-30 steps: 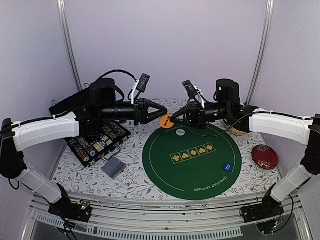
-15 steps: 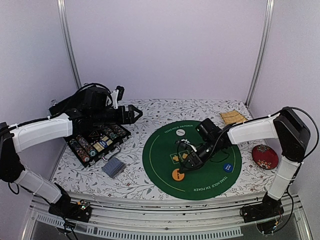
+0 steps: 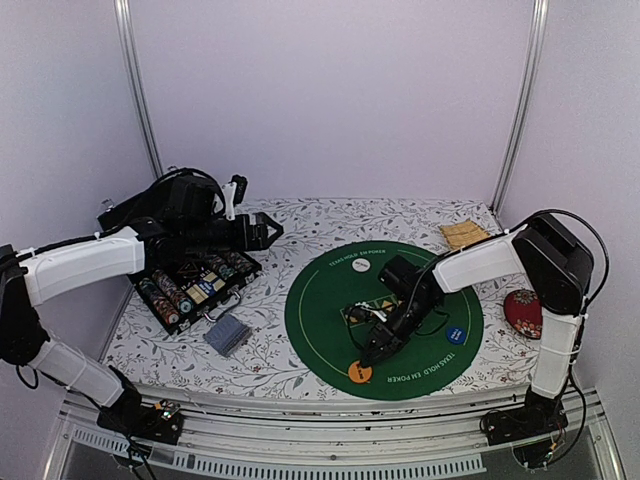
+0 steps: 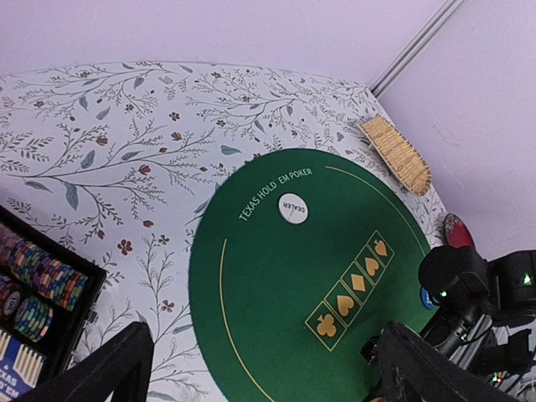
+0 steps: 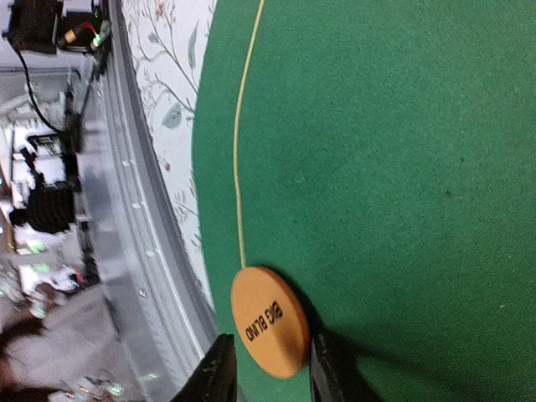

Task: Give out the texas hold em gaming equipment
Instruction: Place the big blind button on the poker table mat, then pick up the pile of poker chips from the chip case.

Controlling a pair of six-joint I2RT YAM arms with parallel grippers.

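An orange disc (image 3: 360,371) marked BIG BLIND lies on the round green poker mat (image 3: 400,300) near its front edge. My right gripper (image 3: 378,345) hangs low just behind it. In the right wrist view the orange disc (image 5: 270,322) lies between the slightly parted fingers of the right gripper (image 5: 272,358), which stands open. A white dealer disc (image 3: 361,267) sits at the mat's far side and a blue disc (image 3: 455,334) at its right. My left gripper (image 3: 262,232) hovers open and empty over the table's left, above the chip case (image 3: 195,285). A grey-blue card stack (image 3: 228,334) lies in front of the case.
A tan slatted mat (image 3: 465,234) lies at the back right. A red round cushion (image 3: 523,310) sits at the right edge, beside the right arm's elbow. The table's front rail (image 5: 142,251) runs close to the orange disc.
The right gripper carried the orange disc from mid-air at the back down to the mat's front edge, and its jaws have parted. The left gripper opened and drew back to the left.
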